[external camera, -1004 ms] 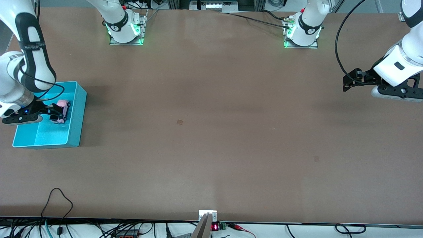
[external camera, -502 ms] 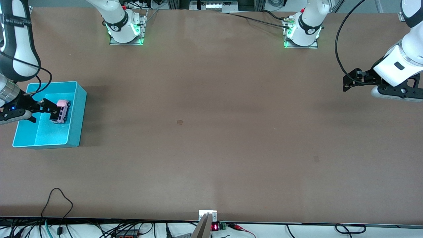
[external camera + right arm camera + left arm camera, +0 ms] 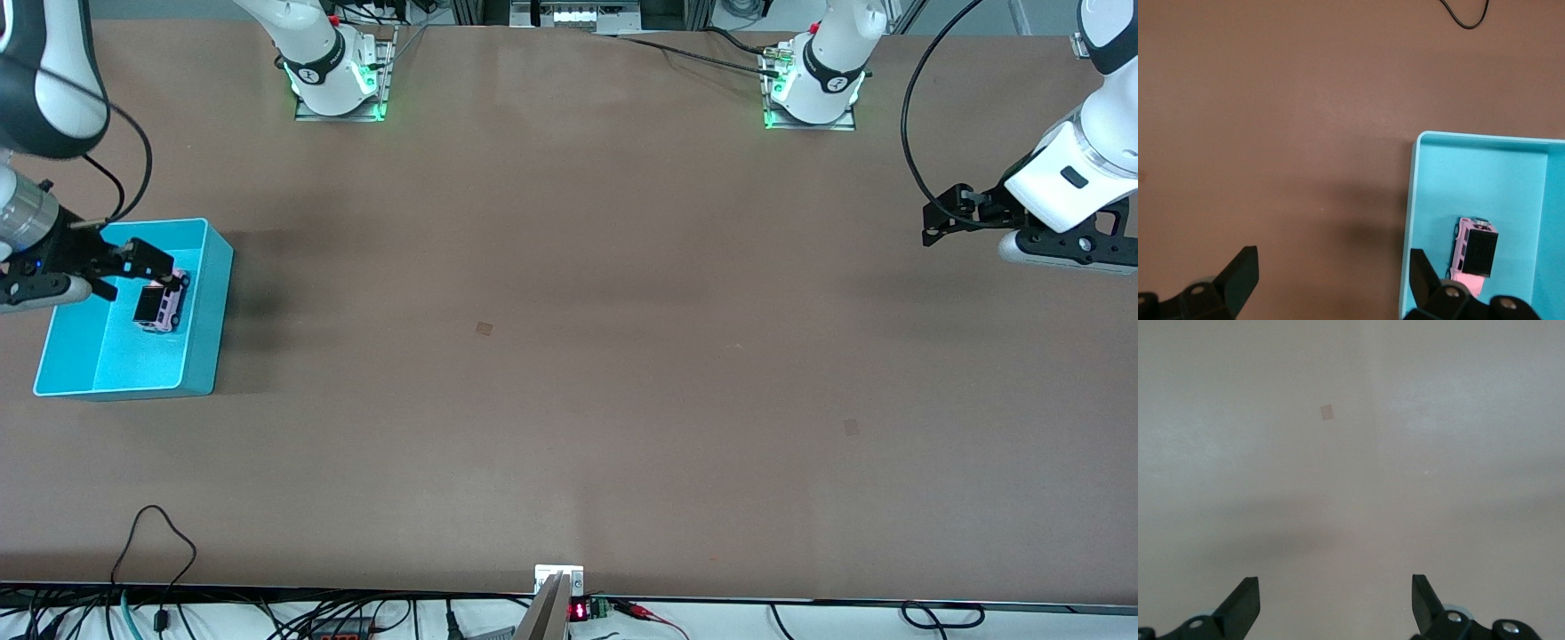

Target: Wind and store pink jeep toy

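Note:
The pink jeep toy (image 3: pixel 161 307) rests on the floor of the turquoise bin (image 3: pixel 200 356) at the right arm's end of the table, its black roof panel facing up. In the right wrist view the jeep (image 3: pixel 1473 250) lies inside the bin's wall (image 3: pixel 1413 200). My right gripper (image 3: pixel 133 269) hangs open and empty above the bin, over the rim beside the jeep; its fingertips (image 3: pixel 1245 263) frame bare table and the bin edge. My left gripper (image 3: pixel 940 216) waits open over bare table at the left arm's end, nothing between its fingers (image 3: pixel 1248 590).
A small square mark (image 3: pixel 484 328) lies on the brown table mid-way, also seen as a square mark (image 3: pixel 1328 411) in the left wrist view. A black cable (image 3: pixel 153 533) loops over the table's near edge, toward the right arm's end.
My right gripper, which stood round the jeep inside the bin, has lifted up and drawn back off it. The jeep stays in the bin. The left arm has not moved.

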`<state>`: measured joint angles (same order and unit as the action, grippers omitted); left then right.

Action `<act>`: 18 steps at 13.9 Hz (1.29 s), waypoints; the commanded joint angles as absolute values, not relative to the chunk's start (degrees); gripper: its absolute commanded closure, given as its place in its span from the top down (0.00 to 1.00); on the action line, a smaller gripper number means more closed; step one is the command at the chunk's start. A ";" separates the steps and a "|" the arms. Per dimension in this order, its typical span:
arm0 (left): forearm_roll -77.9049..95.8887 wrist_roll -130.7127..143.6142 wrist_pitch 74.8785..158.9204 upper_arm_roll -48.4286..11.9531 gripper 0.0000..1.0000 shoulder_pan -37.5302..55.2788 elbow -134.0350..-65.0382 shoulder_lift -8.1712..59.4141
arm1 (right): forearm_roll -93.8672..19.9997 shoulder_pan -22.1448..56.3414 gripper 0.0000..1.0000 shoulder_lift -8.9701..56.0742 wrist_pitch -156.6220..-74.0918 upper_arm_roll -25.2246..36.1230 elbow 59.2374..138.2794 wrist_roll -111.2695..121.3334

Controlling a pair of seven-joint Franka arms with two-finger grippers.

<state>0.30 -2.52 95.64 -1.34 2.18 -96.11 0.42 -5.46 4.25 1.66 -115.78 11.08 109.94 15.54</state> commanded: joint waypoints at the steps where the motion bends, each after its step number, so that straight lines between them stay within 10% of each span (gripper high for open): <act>1: 0.88 -3.52 94.92 -1.14 1.00 2.29 -94.83 0.97 | -3.87 2.03 1.00 -0.87 -109.45 6.61 106.98 8.73; 18: 0.88 -3.52 95.01 -1.23 1.00 2.46 -93.16 2.37 | 0.09 1.93 1.00 0.26 -93.86 -0.62 92.20 -0.70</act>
<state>0.30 -2.52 95.79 -1.40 2.21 -94.97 1.48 -0.11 2.99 -1.12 -95.10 0.36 94.41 0.29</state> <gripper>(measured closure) 0.000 0.000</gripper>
